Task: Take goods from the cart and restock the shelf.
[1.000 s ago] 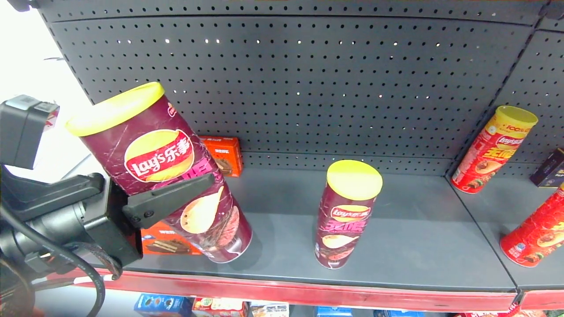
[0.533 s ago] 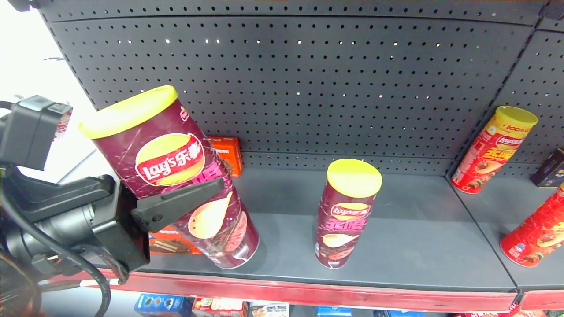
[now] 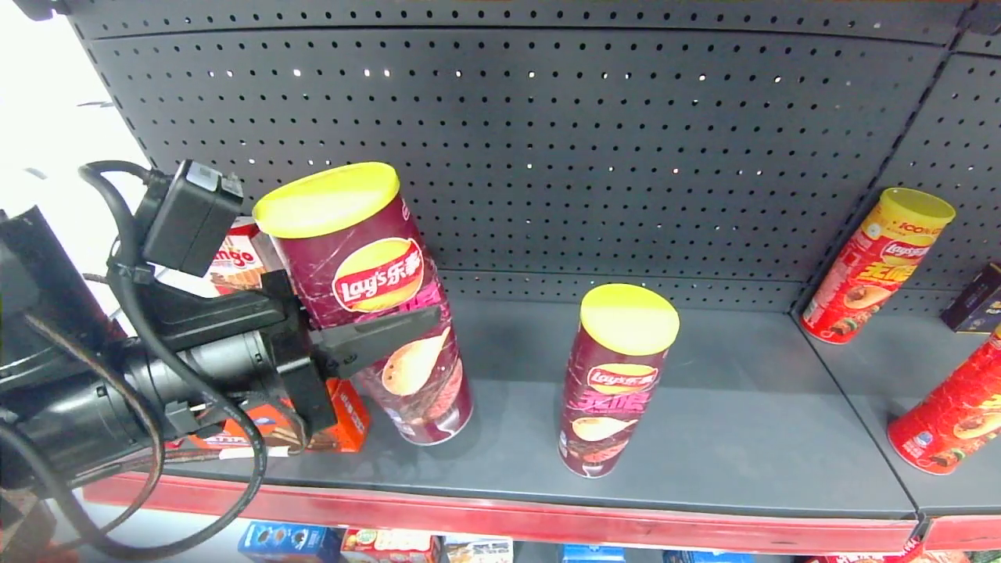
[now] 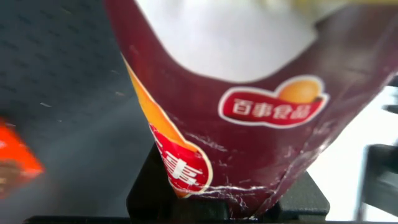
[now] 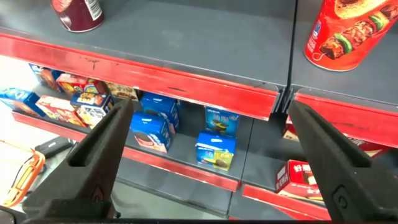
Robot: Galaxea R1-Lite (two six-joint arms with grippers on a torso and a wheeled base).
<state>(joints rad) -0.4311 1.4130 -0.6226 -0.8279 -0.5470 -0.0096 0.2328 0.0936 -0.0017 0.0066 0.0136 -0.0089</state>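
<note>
head view: second maroon can [image 3: 618, 383] stands upright to the right of my held can [image 3: 367, 289]; orange box [image 3: 344, 418] by its base. left gripper [image 3: 367, 344] is clamped mid-body on it, low over the shelf [image 3: 743, 422], long axis tilted, lid up-left.
left wrist view: held can [image 4: 261, 112] sits in the grip.
right wrist view: right gripper [image 5: 208, 107] has fingers apart, below the shelf's red edge.

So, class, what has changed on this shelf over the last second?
The left gripper, shut on the held can, carried it to the robot's right and deeper over the shelf, and the can now tilts less. The grip did not change. The standing can and the red cans stayed put.
</note>
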